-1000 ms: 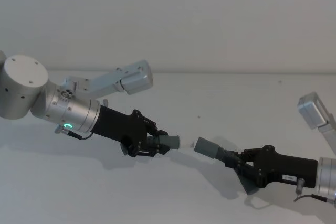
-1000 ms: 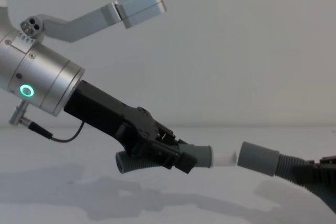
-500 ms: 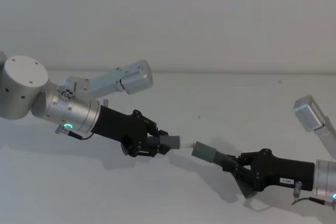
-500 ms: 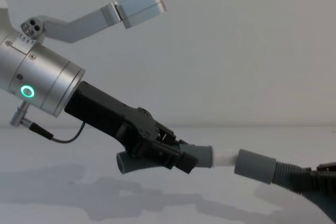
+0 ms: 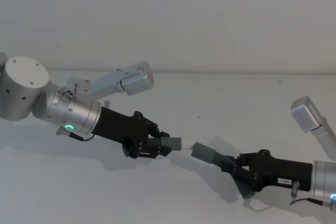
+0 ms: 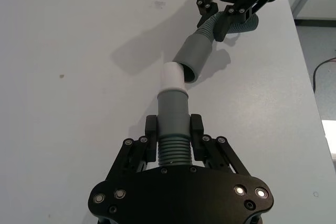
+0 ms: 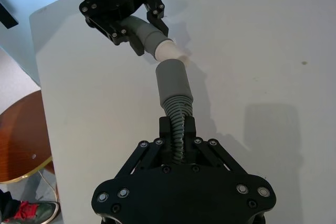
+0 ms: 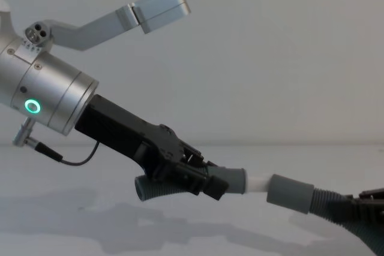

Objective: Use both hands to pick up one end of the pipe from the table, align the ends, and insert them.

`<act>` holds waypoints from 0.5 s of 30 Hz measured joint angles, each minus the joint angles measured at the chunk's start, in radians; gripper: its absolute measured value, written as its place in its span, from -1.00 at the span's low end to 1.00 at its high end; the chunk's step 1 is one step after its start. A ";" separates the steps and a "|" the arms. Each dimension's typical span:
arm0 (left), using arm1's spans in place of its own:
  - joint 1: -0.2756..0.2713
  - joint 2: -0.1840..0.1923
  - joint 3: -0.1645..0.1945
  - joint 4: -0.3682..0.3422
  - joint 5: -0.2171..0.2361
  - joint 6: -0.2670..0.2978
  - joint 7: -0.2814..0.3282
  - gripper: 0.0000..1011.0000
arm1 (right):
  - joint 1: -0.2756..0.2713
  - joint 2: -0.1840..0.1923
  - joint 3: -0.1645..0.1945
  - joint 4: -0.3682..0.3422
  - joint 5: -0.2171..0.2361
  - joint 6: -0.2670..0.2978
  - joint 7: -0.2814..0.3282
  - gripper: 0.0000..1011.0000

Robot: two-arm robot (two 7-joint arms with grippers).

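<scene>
Above the table (image 5: 220, 98) in the head view, left gripper (image 5: 149, 142) is clamped on the short hose piece (image 5: 164, 144) just behind its cuff; right gripper (image 5: 239, 169) is clamped on the ribs of the longer hose piece (image 5: 223, 160). White tip (image 5: 187, 144) sits just at the mouth of the wide cuff (image 5: 203, 152), both held off the surface. Left wrist view: fingers (image 6: 152, 129) pinch the ribbed section, smooth cuff and tip project forward — tip meets the wide cuff's rim at an angle, not yet seated. Right wrist view: jaws closed on the thin ribbed run, cuff standing free ahead. Chest view: short piece's tail curls below the left gripper; tip bridges toward the wide cuff. Judgement: light, ribbed sections flexible and likely to bend under push, cuffs stiffer — a grip close to the cuff should limit buckling. Count: two hose pieces, two cuffs, one white tip, two grippers.
</scene>
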 joint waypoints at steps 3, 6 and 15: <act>0.001 0.001 0.001 0.000 -0.004 -0.002 0.000 -0.31 | 0.002 -0.001 -0.004 0.002 0.001 0.001 -0.004 -0.75; 0.002 0.002 0.002 -0.001 -0.007 -0.003 0.001 -0.31 | 0.004 -0.001 -0.006 0.003 0.002 0.002 -0.007 -0.75; 0.005 0.004 0.005 -0.007 -0.017 -0.007 0.010 -0.30 | 0.014 -0.002 -0.018 0.010 0.008 0.009 -0.018 -0.75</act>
